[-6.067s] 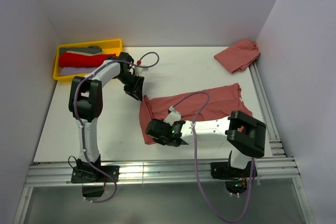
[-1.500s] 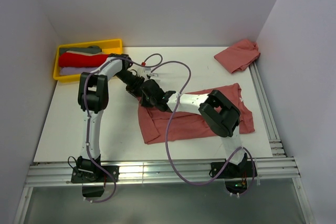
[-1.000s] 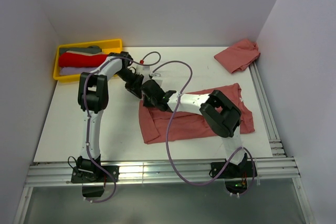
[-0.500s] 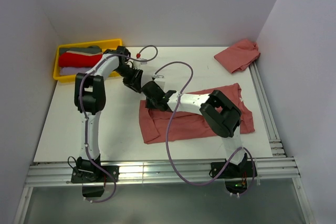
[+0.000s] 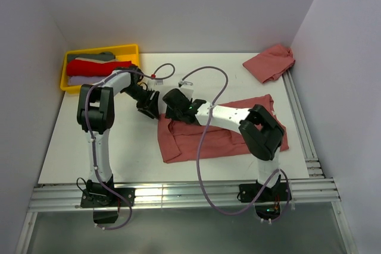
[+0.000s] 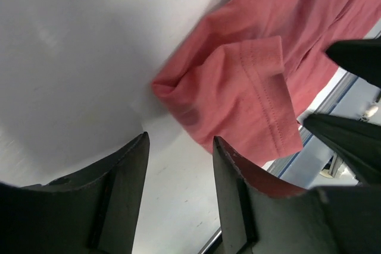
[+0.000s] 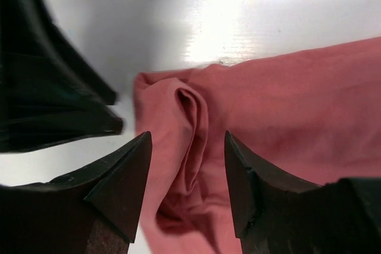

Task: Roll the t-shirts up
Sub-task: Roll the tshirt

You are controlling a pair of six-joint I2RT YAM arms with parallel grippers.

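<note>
The left gripper point(image 6: 179, 142) stood with its two fingers point(image 6: 122, 188) spread and nothing between them. Only the bare white table point(image 6: 71, 57) showed in the gap. Just beyond the fingertips, in the centre of the left wrist view, lay the bunched corner of a salmon-red t-shirt point(image 6: 250, 81), with a stitched hem running down across the fold toward the lower right. Two dark pointed shapes point(image 6: 357, 57) came in from the right edge of that view; I could not tell for certain what they were.

The right gripper point(image 7: 187, 138) was spread too, its fingers point(image 7: 119, 182) apart and pinching nothing. In the gap between them the shirt's edge showed as a soft raised crease, running from the middle of the right wrist view down to the lower middle. Flatter cloth filled the right half. A black blurred mass point(image 7: 53, 93) took up the left side, close beside the cloth's corner.

In the top view both grippers met at the upper-left corner of the t-shirt, near mid frame. The left gripper point(image 5: 147, 105) was just beside the cloth, over the table point(image 5: 119, 147), and the right gripper point(image 5: 172, 110) was over the corner itself. The t-shirt point(image 5: 178, 144) lay spread as a wide band from the centre toward the right, with the right arm point(image 5: 262, 132) reaching across it. A second t-shirt point(image 5: 271, 62) sat crumpled at the upper right, well apart from the first. At the upper left a yellow tray point(image 5: 101, 47) held folded clothes point(image 5: 89, 66).
</note>
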